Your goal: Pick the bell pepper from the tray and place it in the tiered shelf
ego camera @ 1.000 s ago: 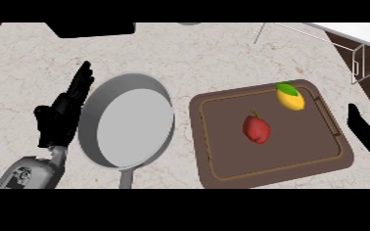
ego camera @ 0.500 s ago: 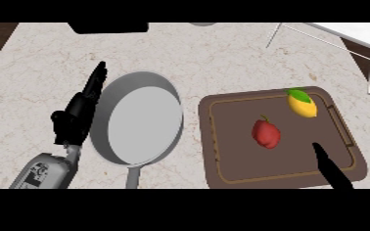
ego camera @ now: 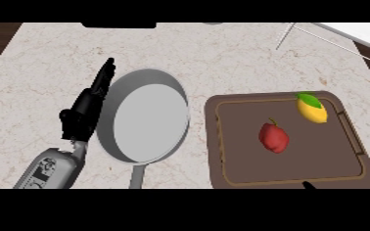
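Bell pepper (ego camera: 274, 137), red w/ thin stem, ctr of brown tray (ego camera: 239, 170)

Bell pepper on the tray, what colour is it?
The bell pepper is red, clearest in the head view.

A brown tray (ego camera: 211, 142) lies on the counter (ego camera: 217, 54) toward its right edge. The red bell pepper (ego camera: 274, 137) sits near the tray's middle. A yellow lemon (ego camera: 312, 110) with a green leaf lies apart from it in the tray's far right corner. Left of the tray, a grey frying pan (ego camera: 145, 117) lies with its handle toward the counter's near edge. The left hand (ego camera: 85, 112) stands just beside the pan's left rim, fingers straight and pointing away. Only a dark tip of the right hand (ego camera: 309, 186) shows, at the tray's near rim.
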You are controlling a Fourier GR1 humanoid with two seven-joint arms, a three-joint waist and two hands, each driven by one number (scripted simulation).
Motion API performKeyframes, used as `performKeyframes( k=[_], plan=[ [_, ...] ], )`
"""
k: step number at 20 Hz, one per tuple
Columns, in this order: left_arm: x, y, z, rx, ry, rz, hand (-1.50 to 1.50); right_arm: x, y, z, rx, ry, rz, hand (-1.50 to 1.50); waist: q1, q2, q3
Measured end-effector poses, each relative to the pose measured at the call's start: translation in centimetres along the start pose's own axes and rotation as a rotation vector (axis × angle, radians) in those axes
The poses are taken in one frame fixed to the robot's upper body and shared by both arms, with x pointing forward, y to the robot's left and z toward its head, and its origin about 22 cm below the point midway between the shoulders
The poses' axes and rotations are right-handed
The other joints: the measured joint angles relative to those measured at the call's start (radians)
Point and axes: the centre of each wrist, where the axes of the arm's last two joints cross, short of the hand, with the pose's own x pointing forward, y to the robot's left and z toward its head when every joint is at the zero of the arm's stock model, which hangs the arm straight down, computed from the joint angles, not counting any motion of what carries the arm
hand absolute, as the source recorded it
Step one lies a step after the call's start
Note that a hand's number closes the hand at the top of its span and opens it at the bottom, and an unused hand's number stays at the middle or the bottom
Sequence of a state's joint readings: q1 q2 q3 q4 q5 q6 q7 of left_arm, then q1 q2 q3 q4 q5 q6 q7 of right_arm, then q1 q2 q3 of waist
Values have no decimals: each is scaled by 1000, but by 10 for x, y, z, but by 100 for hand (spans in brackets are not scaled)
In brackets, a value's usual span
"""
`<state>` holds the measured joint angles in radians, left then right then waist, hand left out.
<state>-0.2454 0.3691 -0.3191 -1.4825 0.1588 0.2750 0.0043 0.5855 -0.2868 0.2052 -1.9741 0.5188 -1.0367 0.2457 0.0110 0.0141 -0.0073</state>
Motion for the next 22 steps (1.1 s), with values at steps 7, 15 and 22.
performKeyframes(
  k=[7, 15, 22],
  plan=[
    [6, -6, -4, -22, -27, -2, 0, -1, -23, 7, 190, 121, 233, -150, 27, 15, -5],
    [10, -13, -8, -47, -37, -7, 0, 32, -31, 0, 280, 224, 467, -150, 54, 17, -5],
    [8, -17, -12, -62, -23, 0, 0, 84, -14, -1, 277, 207, 544, -150, 62, 10, -2]
  ],
)
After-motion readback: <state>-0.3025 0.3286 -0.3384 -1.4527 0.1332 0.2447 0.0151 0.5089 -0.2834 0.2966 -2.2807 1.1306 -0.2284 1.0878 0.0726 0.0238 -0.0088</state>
